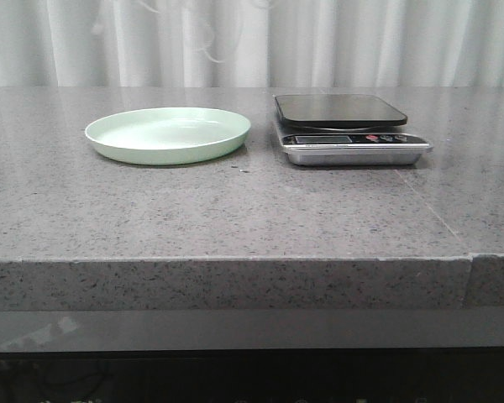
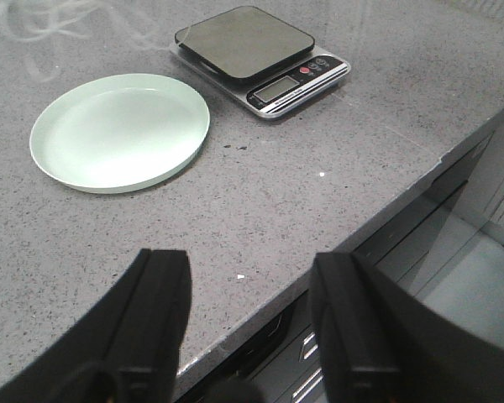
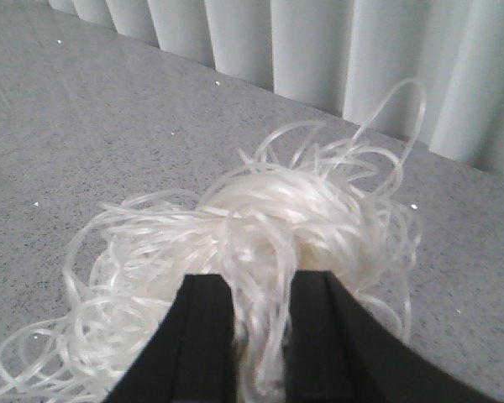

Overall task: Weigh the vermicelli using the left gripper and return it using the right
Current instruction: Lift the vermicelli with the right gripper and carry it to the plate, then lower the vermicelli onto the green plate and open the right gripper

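The vermicelli [image 3: 277, 210] is a loose nest of whitish strands, filling the right wrist view. My right gripper [image 3: 263, 336] is shut on a bunch of its strands and holds it above the grey counter near the curtain. Faint stray loops show at the top of the front view [image 1: 203, 38] and in the left wrist view [image 2: 46, 18]. My left gripper [image 2: 250, 319] is open and empty, over the counter's front edge, short of the plate. Neither gripper shows in the front view.
A pale green plate [image 1: 168, 134] lies empty on the counter at centre left; it also shows in the left wrist view [image 2: 118, 130]. A kitchen scale [image 1: 344, 126] with a dark pan, nothing on it, stands to its right. A white curtain hangs behind.
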Controlling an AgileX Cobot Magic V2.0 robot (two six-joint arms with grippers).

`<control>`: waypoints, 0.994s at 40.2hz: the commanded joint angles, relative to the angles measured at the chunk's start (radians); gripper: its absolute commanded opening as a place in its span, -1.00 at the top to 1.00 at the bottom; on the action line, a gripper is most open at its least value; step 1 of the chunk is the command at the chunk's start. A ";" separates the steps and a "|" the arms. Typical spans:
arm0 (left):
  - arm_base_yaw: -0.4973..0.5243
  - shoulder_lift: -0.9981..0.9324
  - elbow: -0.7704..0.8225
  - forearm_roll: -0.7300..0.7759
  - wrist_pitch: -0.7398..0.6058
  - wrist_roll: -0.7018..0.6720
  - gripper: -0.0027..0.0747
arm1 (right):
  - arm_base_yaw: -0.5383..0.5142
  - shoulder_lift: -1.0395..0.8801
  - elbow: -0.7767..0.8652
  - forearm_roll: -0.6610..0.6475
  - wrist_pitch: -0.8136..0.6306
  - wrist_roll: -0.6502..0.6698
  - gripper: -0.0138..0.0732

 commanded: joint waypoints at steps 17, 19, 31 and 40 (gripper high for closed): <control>0.003 0.002 -0.023 -0.015 -0.079 -0.003 -0.16 | 0.014 0.140 -0.035 0.008 0.011 -0.026 0.29; 0.003 0.002 -0.023 -0.015 -0.079 -0.003 -0.16 | 0.014 0.150 -0.035 0.008 0.029 -0.026 0.17; 0.003 0.002 -0.023 -0.015 -0.079 -0.003 -0.16 | 0.014 0.142 -0.035 0.008 0.048 -0.026 -0.50; 0.003 0.002 -0.023 -0.015 -0.079 -0.003 -0.16 | 0.012 0.067 -0.038 -0.032 0.113 -0.026 -0.50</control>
